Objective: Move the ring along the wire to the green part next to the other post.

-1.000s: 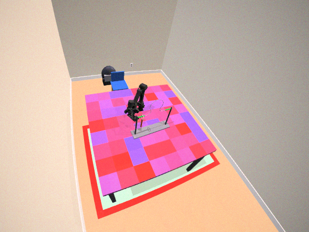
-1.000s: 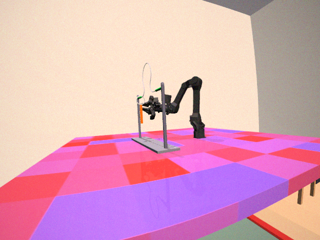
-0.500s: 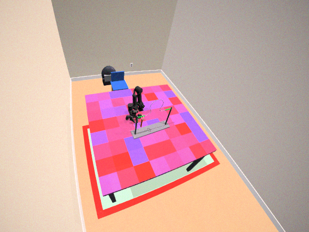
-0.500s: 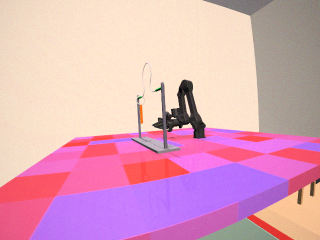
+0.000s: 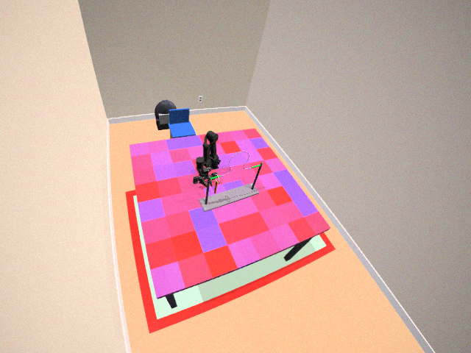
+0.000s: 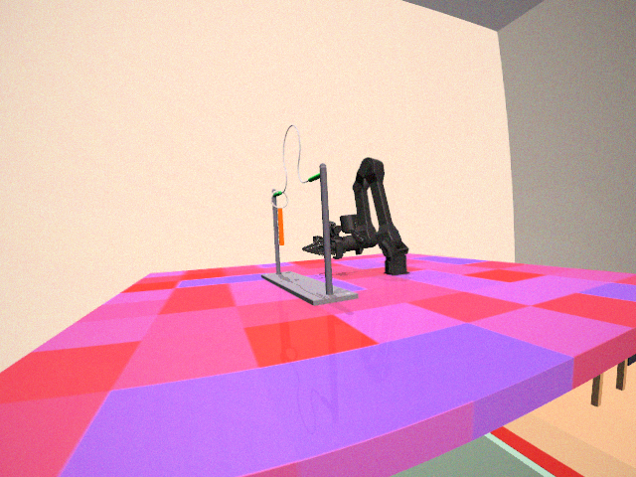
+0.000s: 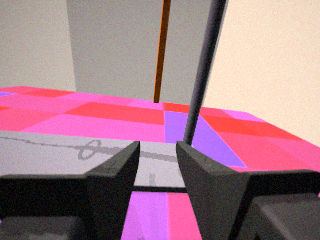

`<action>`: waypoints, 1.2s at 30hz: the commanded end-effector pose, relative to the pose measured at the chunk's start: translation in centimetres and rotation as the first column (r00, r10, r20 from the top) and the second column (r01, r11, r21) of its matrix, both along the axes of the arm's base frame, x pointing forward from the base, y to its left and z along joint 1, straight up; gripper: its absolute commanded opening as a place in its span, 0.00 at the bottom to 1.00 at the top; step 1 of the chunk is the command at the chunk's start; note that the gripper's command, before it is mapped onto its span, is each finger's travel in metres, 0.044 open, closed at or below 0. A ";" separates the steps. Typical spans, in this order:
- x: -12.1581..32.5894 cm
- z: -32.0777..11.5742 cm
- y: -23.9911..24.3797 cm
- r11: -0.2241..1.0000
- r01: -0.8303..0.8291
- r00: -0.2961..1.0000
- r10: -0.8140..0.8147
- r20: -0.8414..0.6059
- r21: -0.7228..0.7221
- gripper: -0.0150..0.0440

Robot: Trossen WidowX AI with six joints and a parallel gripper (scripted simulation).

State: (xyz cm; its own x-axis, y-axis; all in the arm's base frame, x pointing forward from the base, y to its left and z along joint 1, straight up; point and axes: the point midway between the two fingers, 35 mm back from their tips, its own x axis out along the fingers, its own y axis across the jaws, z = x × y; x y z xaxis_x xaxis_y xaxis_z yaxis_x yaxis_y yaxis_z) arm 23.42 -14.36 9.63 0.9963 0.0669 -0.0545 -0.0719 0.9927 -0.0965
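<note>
The ring (image 6: 271, 200) hangs around the green part (image 5: 215, 177) (image 6: 277, 193) beside one post (image 5: 207, 191) (image 6: 276, 240) (image 7: 202, 70), left in the top view. Its orange handle (image 5: 215, 187) (image 6: 280, 226) (image 7: 161, 55) points down. The thin grey wire (image 5: 238, 152) (image 6: 291, 125) arches to the other green part (image 5: 256, 166) (image 6: 314, 177) at the other post (image 5: 256, 177) (image 6: 325, 231). My gripper (image 6: 304, 248) (image 7: 158, 145) is partly open and empty, on the arm's side of the stand, low, apart from the handle. Its fingertips are hard to make out in the top view.
The grey base plate (image 5: 232, 196) (image 6: 303, 288) (image 7: 40, 150) carries both posts on the patchwork table (image 5: 243, 228) (image 6: 205, 410). A blue chair (image 5: 182, 129) stands behind the table's far edge.
</note>
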 end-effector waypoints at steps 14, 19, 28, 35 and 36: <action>4.0 4.1 0.3 0.996 -0.006 0.998 0.001 0.057 0.088 0.53; 4.7 4.1 0.3 0.996 -0.006 0.998 0.001 0.058 0.088 0.53; 6.1 4.2 0.2 0.996 -0.006 0.998 0.001 0.059 0.088 0.53; 7.2 4.2 0.3 0.996 -0.006 0.998 0.001 0.060 0.088 0.53; 7.4 4.2 0.3 0.996 -0.006 0.998 0.001 0.060 0.088 0.53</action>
State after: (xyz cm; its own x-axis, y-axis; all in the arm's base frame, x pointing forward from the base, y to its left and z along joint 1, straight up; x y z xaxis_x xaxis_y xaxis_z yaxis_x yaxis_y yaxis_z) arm 30.06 -14.02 13.85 0.9972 0.0738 0.0114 -0.0735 0.9971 -0.0174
